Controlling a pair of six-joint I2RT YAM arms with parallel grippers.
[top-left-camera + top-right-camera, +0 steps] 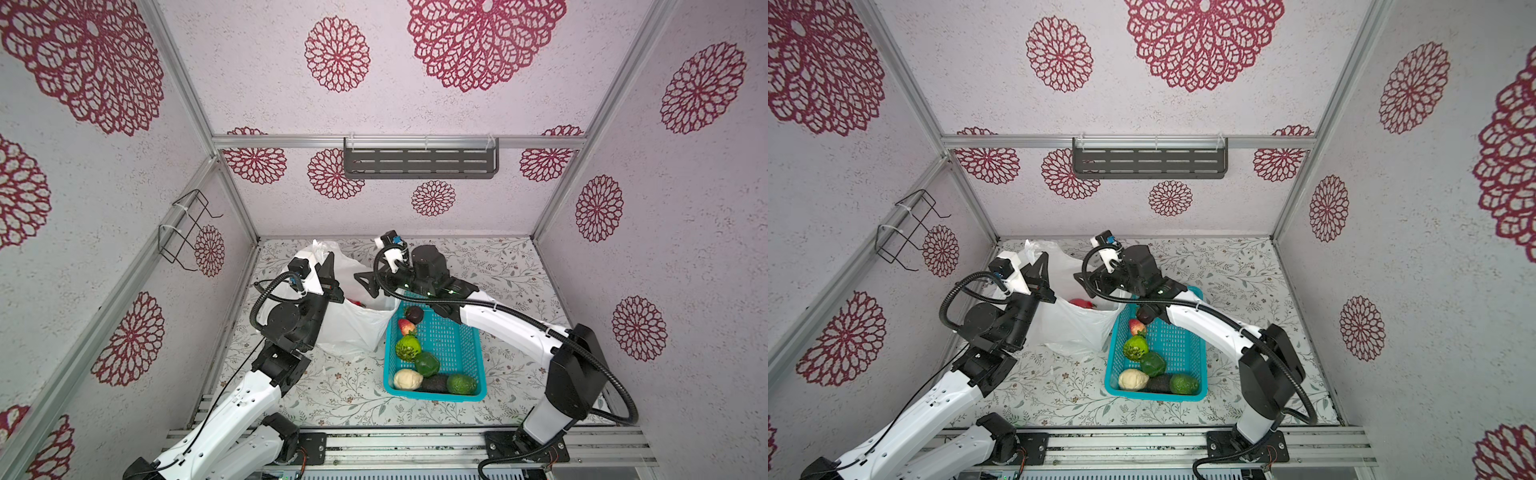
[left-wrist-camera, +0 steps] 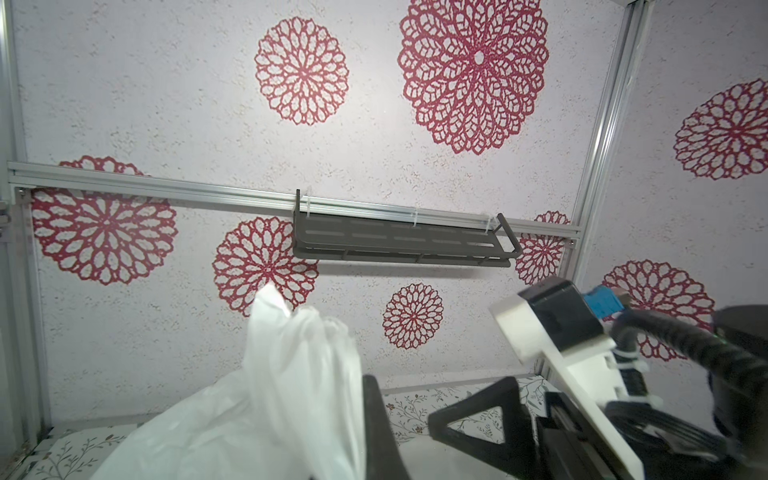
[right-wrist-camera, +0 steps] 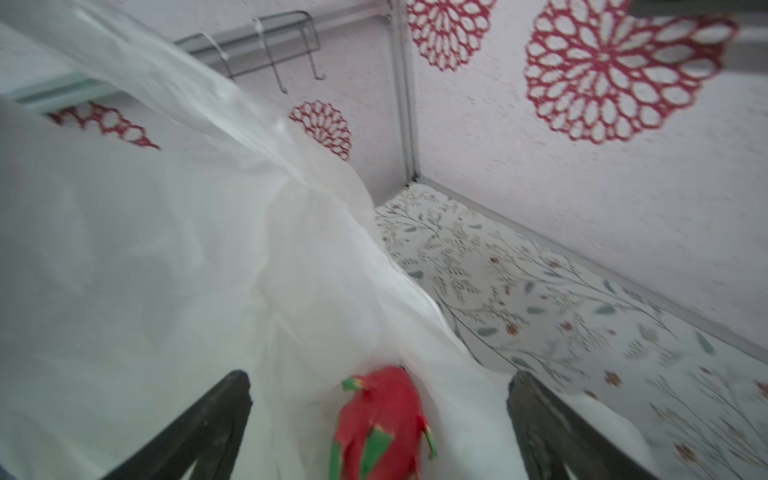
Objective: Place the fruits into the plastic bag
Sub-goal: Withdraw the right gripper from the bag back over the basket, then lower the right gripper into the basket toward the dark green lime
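Dragon fruit [image 3: 380, 419], mostly hidden from above, shows clearly below right gripper's [image 3: 379, 376] wide-spread jaws; left gripper [image 1: 329, 270] pinches plastic bag [image 1: 353, 328].

Lab booth: aluminium frame [image 1: 291, 142], wallpaper [image 1: 257, 75]

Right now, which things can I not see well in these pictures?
- Dragon fruit: right wrist view, blurred, cut by the frame edge; both top views, mostly behind the plastic bag wall.
- Dark fruit in the turquoise basket: partly under the right arm, both top views.
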